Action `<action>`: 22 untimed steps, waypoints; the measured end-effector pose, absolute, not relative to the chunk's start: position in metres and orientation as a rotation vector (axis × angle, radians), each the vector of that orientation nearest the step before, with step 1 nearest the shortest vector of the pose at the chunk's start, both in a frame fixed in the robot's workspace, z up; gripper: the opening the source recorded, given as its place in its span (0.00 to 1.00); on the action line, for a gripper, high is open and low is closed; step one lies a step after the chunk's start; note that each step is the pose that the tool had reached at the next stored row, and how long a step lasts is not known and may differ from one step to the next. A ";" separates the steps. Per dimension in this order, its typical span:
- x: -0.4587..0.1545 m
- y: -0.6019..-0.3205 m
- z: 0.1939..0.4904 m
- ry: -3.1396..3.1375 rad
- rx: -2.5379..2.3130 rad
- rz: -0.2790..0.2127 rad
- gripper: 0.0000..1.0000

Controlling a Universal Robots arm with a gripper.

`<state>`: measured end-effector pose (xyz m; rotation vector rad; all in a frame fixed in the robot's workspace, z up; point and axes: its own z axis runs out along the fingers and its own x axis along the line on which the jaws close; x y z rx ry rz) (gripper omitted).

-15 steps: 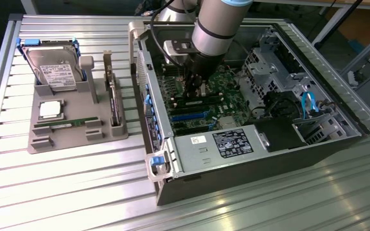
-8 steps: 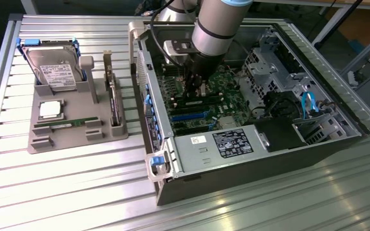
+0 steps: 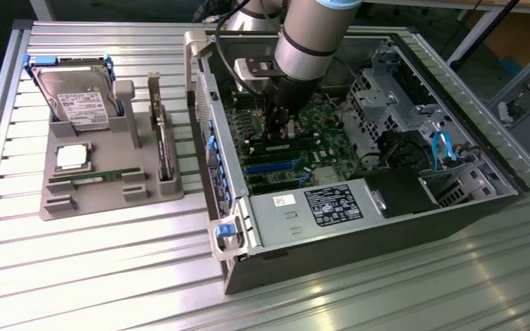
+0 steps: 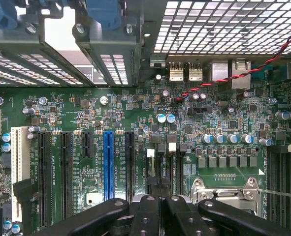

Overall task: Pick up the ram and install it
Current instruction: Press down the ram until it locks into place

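A lab or workshop bench: slatted aluminium table (image 3: 99, 276), open computer case (image 3: 357, 172), grey parts holder (image 3: 108, 186).

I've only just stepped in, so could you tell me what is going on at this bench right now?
A single robot arm has its gripper lowered inside the open computer case, with the shut fingers just above the motherboard. No memory stick is between the fingers. On the grey parts tray at the exterior view's left, a green ram stick lies in its slot, alongside a hard drive, a silver processor chip and a dark expansion card.
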<state>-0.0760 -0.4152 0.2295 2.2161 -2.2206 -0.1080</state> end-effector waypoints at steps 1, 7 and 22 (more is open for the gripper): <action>-0.076 -0.415 0.229 -2.221 2.216 -0.108 0.10; -0.076 -0.415 0.240 -2.221 2.216 -0.108 0.10; -0.071 -0.415 0.299 -2.221 2.216 -0.108 0.10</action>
